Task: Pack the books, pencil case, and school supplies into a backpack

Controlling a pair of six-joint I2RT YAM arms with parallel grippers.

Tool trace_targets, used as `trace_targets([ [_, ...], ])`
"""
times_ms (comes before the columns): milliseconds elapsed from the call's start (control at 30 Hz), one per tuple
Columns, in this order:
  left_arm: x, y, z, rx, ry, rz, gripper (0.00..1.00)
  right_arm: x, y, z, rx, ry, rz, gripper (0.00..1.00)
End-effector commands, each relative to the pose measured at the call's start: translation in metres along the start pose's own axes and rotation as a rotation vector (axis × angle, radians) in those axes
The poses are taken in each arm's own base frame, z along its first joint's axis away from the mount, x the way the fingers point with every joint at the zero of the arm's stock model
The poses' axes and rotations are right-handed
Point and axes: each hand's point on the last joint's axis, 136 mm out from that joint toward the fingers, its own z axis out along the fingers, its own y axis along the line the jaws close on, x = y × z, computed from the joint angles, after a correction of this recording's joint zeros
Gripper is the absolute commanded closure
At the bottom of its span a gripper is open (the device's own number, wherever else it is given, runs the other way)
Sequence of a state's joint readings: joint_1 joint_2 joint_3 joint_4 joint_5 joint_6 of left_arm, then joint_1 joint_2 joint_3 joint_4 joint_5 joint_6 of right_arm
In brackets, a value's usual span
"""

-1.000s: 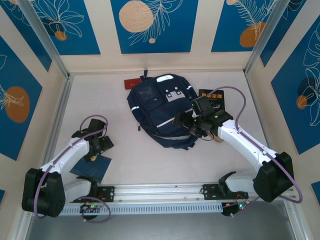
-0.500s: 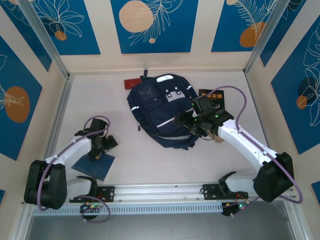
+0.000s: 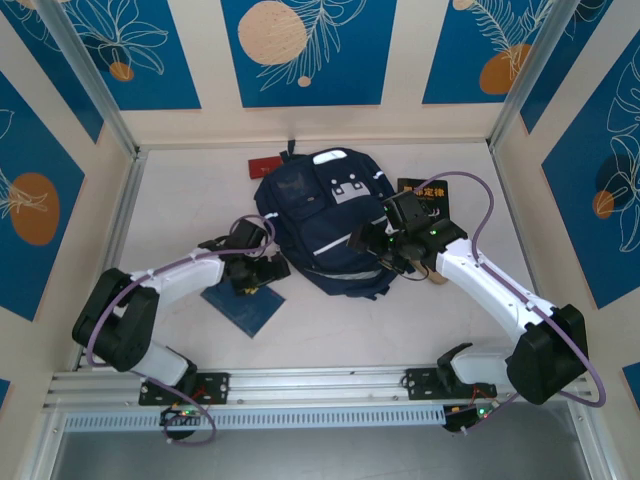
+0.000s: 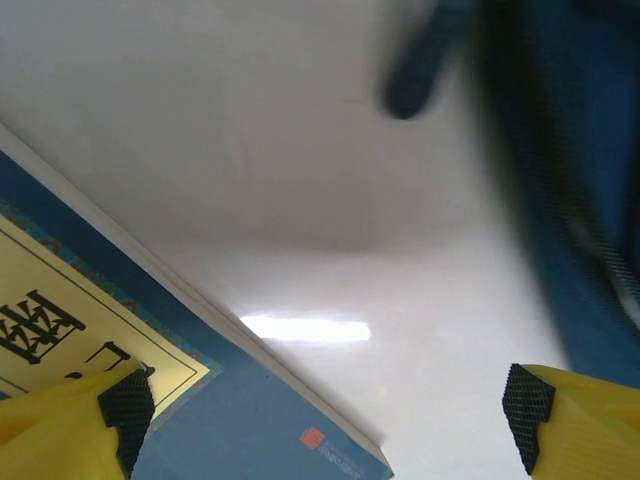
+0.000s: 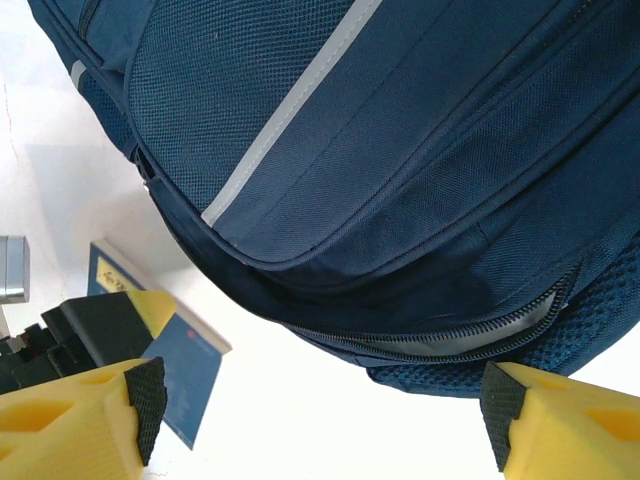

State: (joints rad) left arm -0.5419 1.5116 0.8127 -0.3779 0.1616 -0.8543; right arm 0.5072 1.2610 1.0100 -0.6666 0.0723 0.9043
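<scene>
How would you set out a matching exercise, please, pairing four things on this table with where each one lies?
Things:
1. backpack
2. dark blue book
3. black book
4. red flat item

Places:
A. far side, by the backpack's top left
B. middle of the table
C. right of the backpack
D. near side, left of the backpack's bottom

Pairs: 1-B, 2-D, 3-C, 4-A

Left claw (image 3: 262,273) beside backpack (image 3: 312,215)
</scene>
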Motion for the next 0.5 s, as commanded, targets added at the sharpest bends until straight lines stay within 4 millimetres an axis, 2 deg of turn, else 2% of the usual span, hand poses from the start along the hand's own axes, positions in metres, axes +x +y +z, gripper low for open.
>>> trace_targets([
  [0,0.004,-0.03,0.002,0.107,0.055,0.051,0.09,0.007,0.008,0.003,0.0,0.022,-0.065,0.18],
  [133,-0.008,-0.033,-0.016,0.095,0.019,0.083,0.09,0.017,0.028,0.011,0.012,0.06,-0.194,0.19],
  [200,-0.015,-0.024,-0.027,0.078,-0.011,0.062,0.09,0.026,0.04,0.019,0.032,0.086,-0.275,0.21],
  [333,-0.023,0.003,-0.041,0.082,-0.063,-0.027,0.09,0.047,0.061,0.038,0.082,0.142,-0.408,0.23],
  [467,-0.02,0.041,-0.052,0.052,-0.107,-0.134,0.09,0.077,0.087,0.065,0.091,0.202,-0.554,0.25],
])
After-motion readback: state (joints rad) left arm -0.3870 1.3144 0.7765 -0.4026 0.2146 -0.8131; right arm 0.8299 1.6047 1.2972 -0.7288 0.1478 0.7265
